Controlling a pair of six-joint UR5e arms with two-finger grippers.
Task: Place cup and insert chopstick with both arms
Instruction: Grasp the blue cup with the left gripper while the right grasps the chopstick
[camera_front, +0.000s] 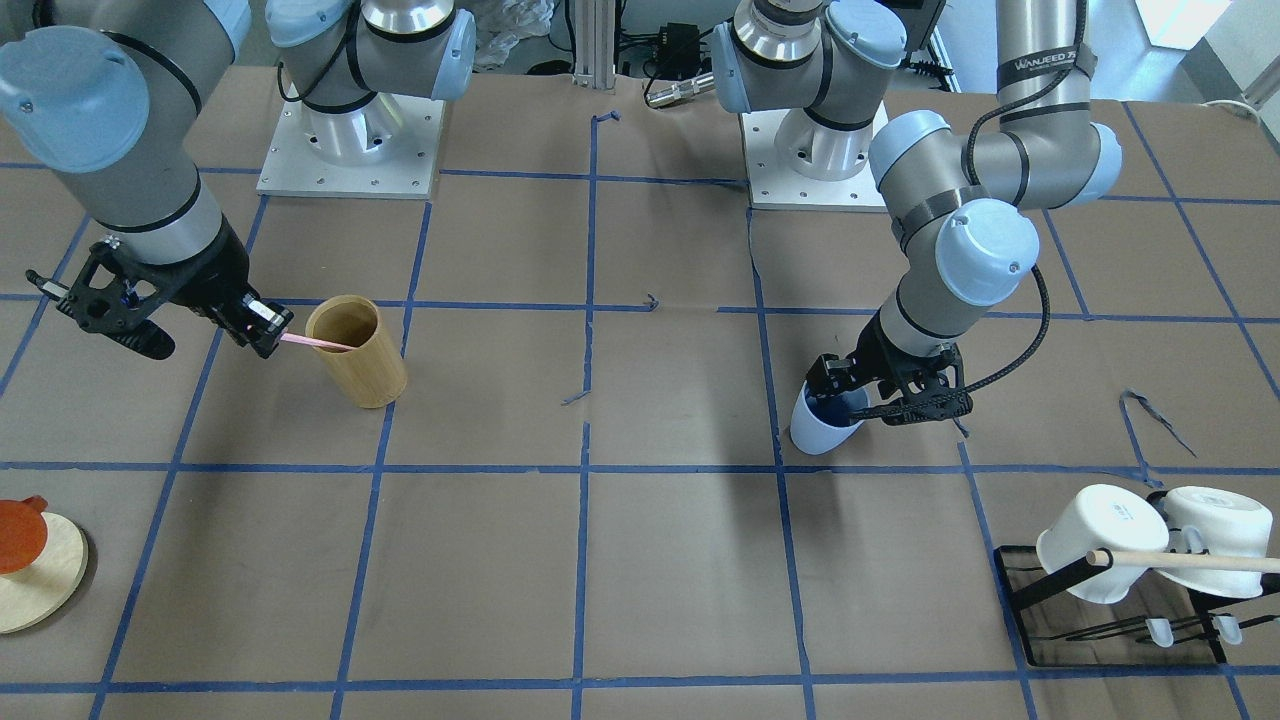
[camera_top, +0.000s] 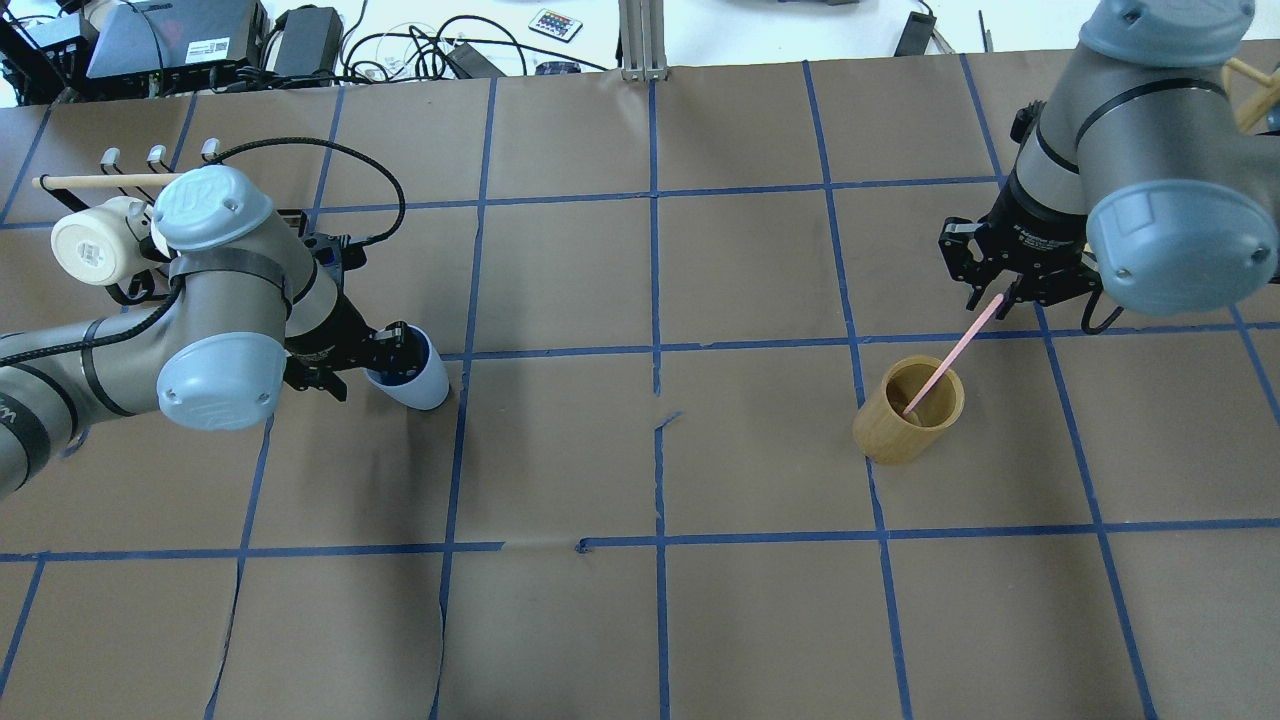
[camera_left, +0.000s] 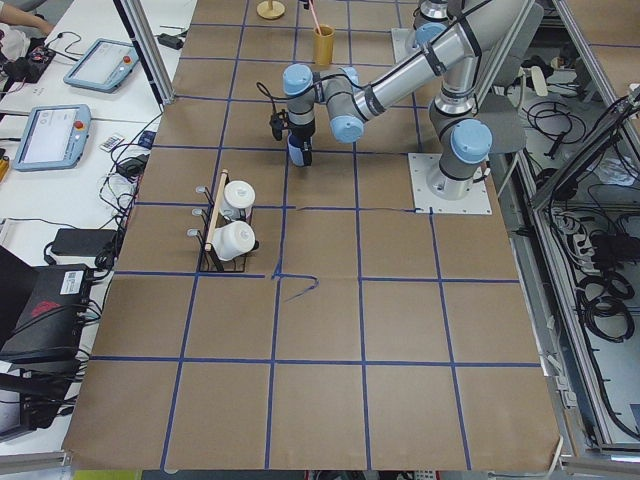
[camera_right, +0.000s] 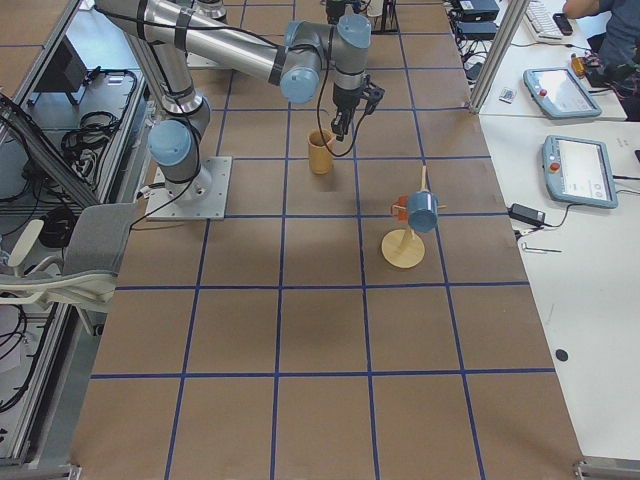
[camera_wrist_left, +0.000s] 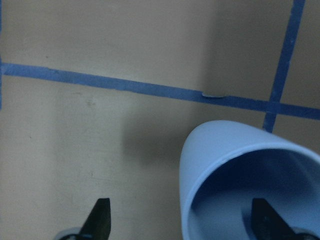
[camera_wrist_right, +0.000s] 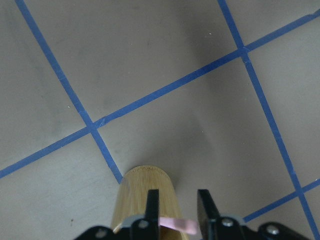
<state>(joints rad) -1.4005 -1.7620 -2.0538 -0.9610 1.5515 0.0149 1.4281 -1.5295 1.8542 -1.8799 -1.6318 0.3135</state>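
The light blue cup (camera_front: 822, 424) stands on the brown table paper, also in the overhead view (camera_top: 418, 373). My left gripper (camera_front: 850, 400) is open over its rim: in the left wrist view one finger is inside the cup (camera_wrist_left: 225, 165) and the other outside, wide apart. My right gripper (camera_top: 1000, 300) is closing on the upper end of the pale pink chopstick (camera_top: 955, 350). The stick slants down with its lower end inside the tan bamboo cup (camera_top: 905, 415). The right wrist view shows the stick (camera_wrist_right: 175, 225) between the fingers, above the bamboo cup (camera_wrist_right: 145, 195).
A black rack (camera_front: 1020, 590) with two white mugs (camera_front: 1100, 540) and a long wooden rod (camera_front: 1190, 562) stands by the left arm's side. A round wooden stand (camera_front: 40, 580) with an orange piece sits at the right arm's side. Blue tape lines grid the table.
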